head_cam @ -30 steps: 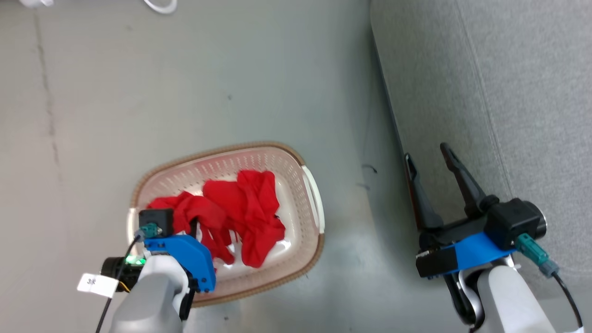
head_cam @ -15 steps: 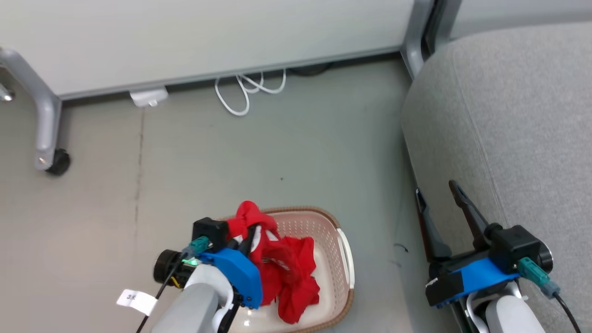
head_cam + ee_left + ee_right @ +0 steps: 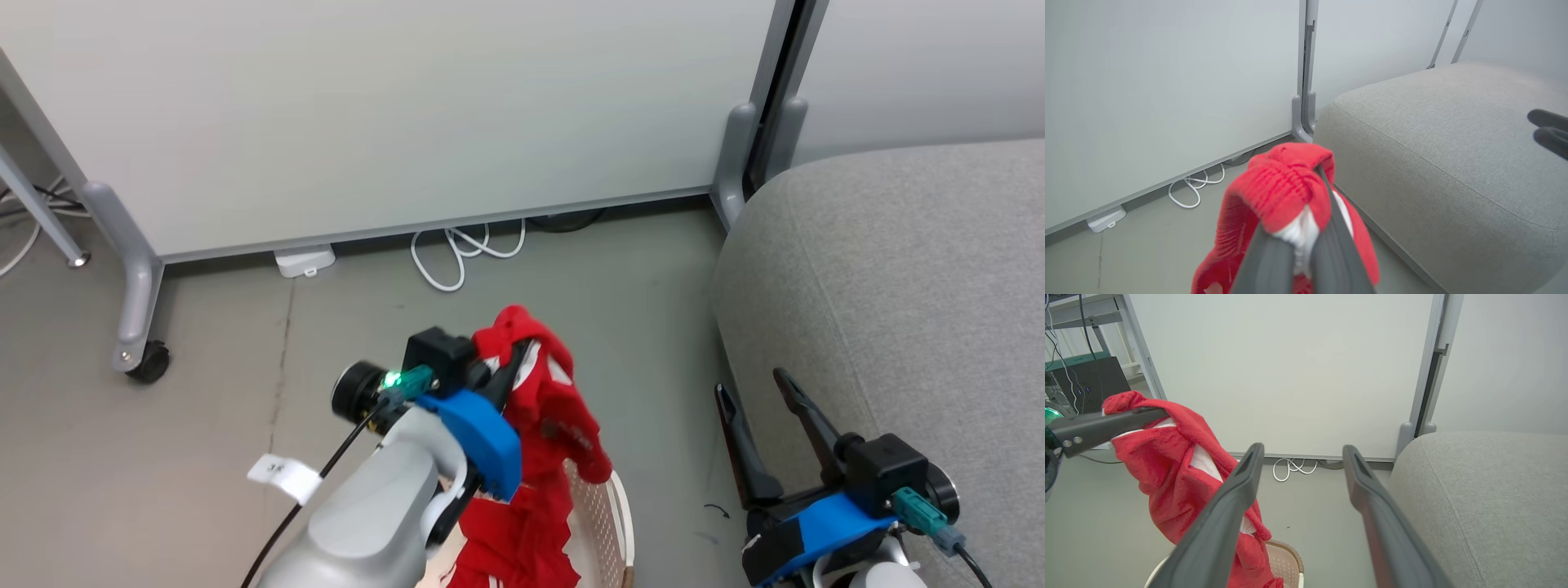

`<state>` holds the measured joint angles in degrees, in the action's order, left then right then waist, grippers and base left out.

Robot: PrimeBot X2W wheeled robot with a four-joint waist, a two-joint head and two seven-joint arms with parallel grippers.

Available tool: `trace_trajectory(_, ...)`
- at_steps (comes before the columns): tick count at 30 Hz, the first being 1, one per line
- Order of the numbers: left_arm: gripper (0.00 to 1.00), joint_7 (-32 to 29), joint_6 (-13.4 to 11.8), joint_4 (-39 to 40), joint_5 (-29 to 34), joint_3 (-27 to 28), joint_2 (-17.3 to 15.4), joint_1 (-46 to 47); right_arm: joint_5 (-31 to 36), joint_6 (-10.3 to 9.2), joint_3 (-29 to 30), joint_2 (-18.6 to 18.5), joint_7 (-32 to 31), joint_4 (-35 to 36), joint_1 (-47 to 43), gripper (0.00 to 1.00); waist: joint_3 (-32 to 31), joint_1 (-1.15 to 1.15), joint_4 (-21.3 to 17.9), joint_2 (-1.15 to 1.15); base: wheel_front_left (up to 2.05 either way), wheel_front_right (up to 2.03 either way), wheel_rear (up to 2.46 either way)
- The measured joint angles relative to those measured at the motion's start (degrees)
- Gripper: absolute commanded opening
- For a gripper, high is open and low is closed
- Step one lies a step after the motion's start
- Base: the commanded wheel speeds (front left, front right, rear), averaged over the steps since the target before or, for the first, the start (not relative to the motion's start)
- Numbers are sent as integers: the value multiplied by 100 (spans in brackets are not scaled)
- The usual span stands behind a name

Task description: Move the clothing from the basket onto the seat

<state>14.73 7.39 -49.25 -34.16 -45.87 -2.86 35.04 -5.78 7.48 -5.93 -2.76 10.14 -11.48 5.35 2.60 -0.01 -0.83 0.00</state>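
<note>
My left gripper (image 3: 508, 359) is shut on a bunched fold of the red clothing (image 3: 559, 412), which has white panels. The clothing hangs from the gripper down into the cream basket (image 3: 611, 523) at the bottom edge. In the left wrist view the red fabric (image 3: 1278, 188) is wrapped over the dark fingers (image 3: 1333, 232). The grey seat (image 3: 898, 286) lies to the right. My right gripper (image 3: 749, 384) stands open beside the seat's left edge with nothing between its fingers. From the right wrist, the clothing (image 3: 1167, 469) hangs at the left above the basket (image 3: 1286, 559), with the seat (image 3: 1486, 490) at the right.
White partition panels stand behind on grey feet; one foot with a caster (image 3: 151, 362) is at the left and a post (image 3: 739, 155) stands by the seat's corner. A looped white cable (image 3: 457, 253) and a small white box (image 3: 304, 261) lie on the floor under the panel.
My left gripper has lifted the red clothing up out of the basket. The head camera has tilted up, so the partition now shows. The right gripper stays open.
</note>
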Motion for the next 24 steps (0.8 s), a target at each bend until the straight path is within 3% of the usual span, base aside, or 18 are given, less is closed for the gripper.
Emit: trace_trajectory(24,0,-100,-443,1055,-861,-1225,0,1332,-34,0,-113,-1,-99,49,-132,100,-186,1,-176,0,0,0,0)
